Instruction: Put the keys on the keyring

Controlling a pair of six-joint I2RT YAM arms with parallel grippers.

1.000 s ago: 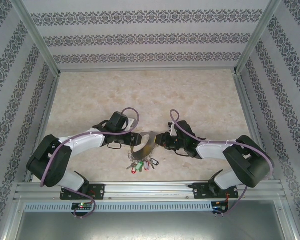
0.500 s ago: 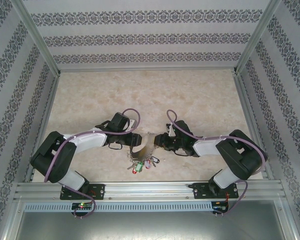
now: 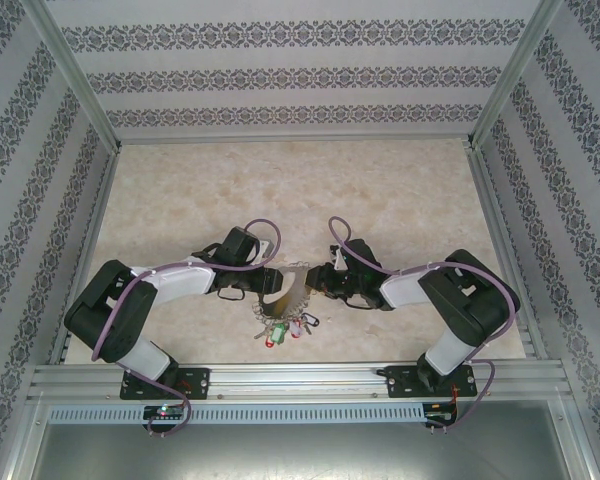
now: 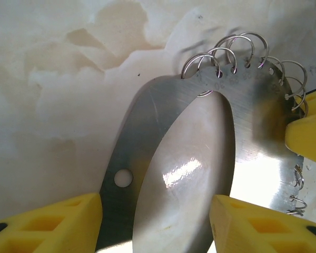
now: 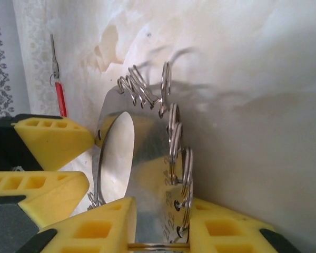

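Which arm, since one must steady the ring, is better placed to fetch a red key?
Probably the right. The left pincer spans the ring, a steadier hold; the right pincer nips the rim beside the small rings, and a red key shows in its wrist view beyond the ring.

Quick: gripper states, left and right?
Left gripper: part open over the keyring, one finger on either side of it.
Right gripper: closed on the keyring's ringed edge.

Grey-and-white damask-striped walls (image 3: 300,75) stood at 9, 12 and 3 o'clock, aluminium corner posts (image 3: 75,75) leaned in at 10 and 2, pale marbled tabletop (image 3: 280,180) lay softly, evenly lit, silver rail (image 3: 300,375) crossed at 6.
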